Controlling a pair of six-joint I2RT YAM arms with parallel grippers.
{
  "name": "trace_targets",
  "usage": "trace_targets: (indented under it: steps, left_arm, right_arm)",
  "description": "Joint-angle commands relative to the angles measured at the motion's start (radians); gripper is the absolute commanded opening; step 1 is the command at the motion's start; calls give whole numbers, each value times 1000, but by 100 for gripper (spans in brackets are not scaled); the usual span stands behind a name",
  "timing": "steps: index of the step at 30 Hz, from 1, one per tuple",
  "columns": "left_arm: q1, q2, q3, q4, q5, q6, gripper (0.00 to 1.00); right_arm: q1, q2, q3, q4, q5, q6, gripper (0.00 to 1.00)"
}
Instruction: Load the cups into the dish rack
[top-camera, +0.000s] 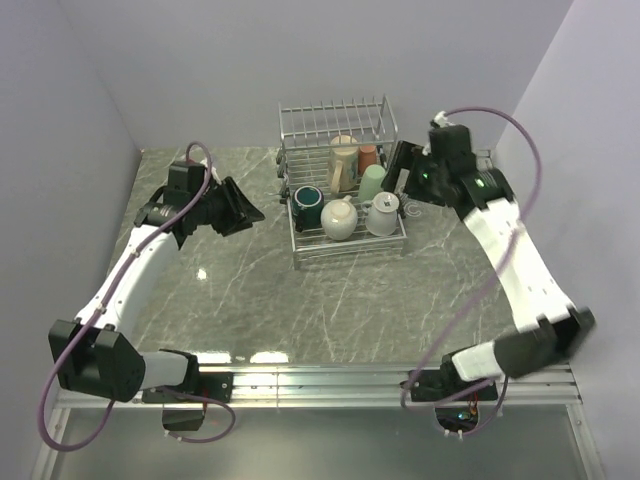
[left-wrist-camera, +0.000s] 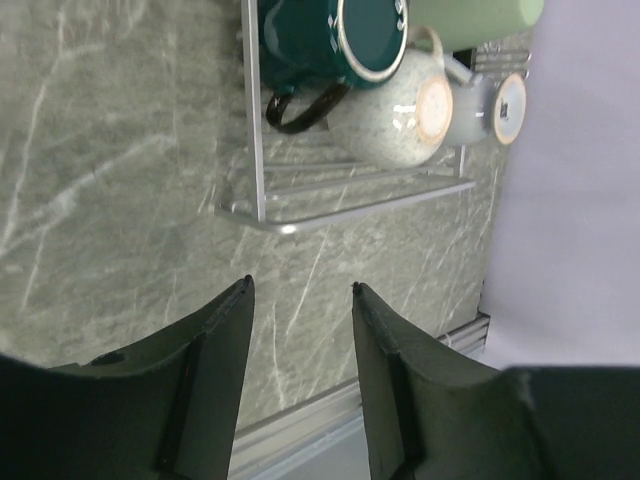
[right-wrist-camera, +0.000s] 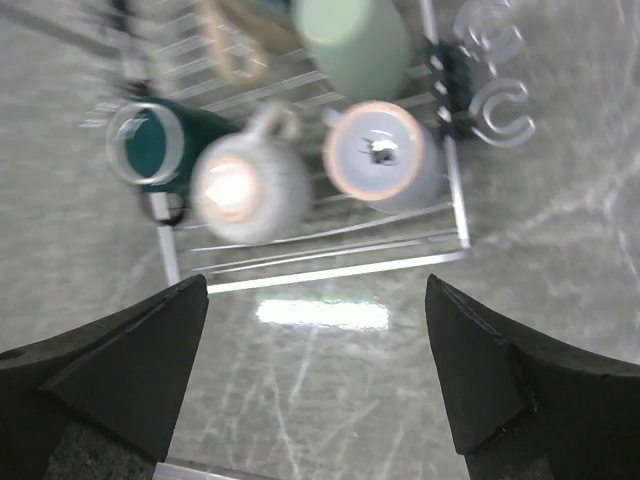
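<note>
Two pincers, both empty: the right gripper (right-wrist-camera: 318, 290) hangs just off the right side of the dish rack (top-camera: 345, 251), jaws spread wide with nothing between them. I read that as a release pose, clear of the load. My left gripper (left-wrist-camera: 302, 290) sits well left of the rack, jaws roughly half apart, nothing in them, aimed at the rack's front-left corner.

All six cups are inside the rack:
- Along the rack's front: dark teal cup (top-camera: 307, 201), beige cup (top-camera: 339, 218), pale blue-white cup (top-camera: 383, 215).
- Toward the rack's back tines (top-camera: 335, 115): light green cup (top-camera: 372, 183), tall cream cup (top-camera: 343, 163), reddish-brown cup (top-camera: 368, 157).

The beige and pale ones look mouth-down, presumably to drain. The teal is mouth-down too. I see no cup outside the rack in any view, so I judge loading done.
</note>
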Motion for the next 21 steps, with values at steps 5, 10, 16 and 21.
trace_targets:
  steps: [5, 10, 16, 21]
  left_arm:
    - [-2, 60, 242, -41, -202, 97, 56]
    - [-2, 37, 279, 20, -495, 127, 72]
    - [-3, -243, -259, 550, -822, 156, 77]
    - [0, -523, -722, 1108, -1073, 278, 84]
  right_arm:
    - [3, -353, -227, 161, -114, -4, 99]
    - [1, -552, -367, 200, -56, 22, 100]
    - [1, -802, -640, 456, 108, 20, 100]
    - [4, -758, -619, 417, 85, 10, 100]
